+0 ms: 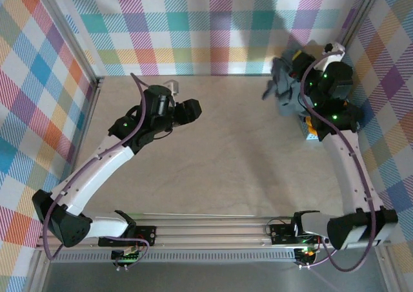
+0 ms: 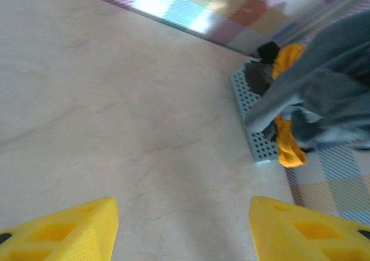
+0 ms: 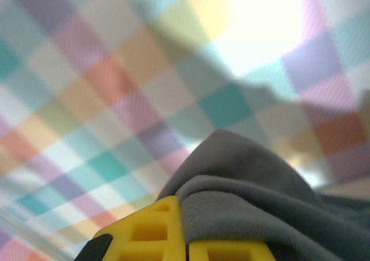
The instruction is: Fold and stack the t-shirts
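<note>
My right gripper (image 3: 188, 246) is shut on a bunched slate-grey t-shirt (image 3: 260, 203), lifted in the air at the back right; from above the shirt (image 1: 288, 85) hangs beside the arm over the basket. In the left wrist view the same grey shirt (image 2: 329, 82) droops above the light blue basket (image 2: 248, 108), where a mustard-yellow shirt (image 2: 287, 148) spills over the rim next to a darker grey one (image 2: 257, 79). My left gripper (image 2: 182, 226) is open over bare tabletop, its yellow fingers (image 2: 63, 229) wide apart; from above the left gripper (image 1: 188, 110) sits left of centre.
The basket (image 1: 308, 132) stands against the right wall, mostly under the right arm. Checked fabric walls enclose the table on three sides. The beige tabletop (image 1: 226, 163) stretches between the two arms. A metal rail runs along the near edge.
</note>
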Controlling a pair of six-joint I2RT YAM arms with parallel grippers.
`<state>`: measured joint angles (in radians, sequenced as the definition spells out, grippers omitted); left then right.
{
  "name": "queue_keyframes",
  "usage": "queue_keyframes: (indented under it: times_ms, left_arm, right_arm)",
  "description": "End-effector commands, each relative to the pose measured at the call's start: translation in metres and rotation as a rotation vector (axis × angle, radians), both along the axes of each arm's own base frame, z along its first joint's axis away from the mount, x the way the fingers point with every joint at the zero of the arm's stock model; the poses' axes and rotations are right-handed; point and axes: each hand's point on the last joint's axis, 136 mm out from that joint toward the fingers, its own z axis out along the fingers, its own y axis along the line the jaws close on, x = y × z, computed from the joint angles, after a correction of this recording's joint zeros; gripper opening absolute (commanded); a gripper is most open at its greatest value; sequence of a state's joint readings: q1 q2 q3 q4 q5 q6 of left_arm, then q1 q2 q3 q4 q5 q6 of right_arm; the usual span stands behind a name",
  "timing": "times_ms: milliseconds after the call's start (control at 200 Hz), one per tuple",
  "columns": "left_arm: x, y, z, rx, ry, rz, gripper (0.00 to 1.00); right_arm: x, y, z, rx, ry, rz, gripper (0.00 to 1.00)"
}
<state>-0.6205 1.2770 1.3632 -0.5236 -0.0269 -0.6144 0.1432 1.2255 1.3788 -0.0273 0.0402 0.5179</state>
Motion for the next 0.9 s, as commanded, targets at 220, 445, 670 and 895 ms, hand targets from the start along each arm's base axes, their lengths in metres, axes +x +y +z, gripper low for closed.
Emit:
queue_keyframes:
  times_ms: [220,445,670,895]
  left_arm:
    - [-0.062,0.080,0.001,0.039,0.020,0.198,0.64]
    - [-0.090,0.091,-0.028,0.062,0.099,0.161,0.68]
    - [-0.102,0.040,-0.096,0.008,0.317,-0.011,0.70]
    - [-0.110,-0.008,-0.144,0.068,0.389,-0.046,0.79]
  right_arm:
    - [-0.026,0.172,-0.158,-0.200,0.427,0.301,0.00]
    - [-0.096,0.269,-0.260,-0.316,0.792,0.582,0.62]
    - [-0.129,0.198,-0.239,-0.271,0.771,0.416,0.76]
    - [-0.110,0.111,-0.266,-0.159,0.886,0.248,0.72]
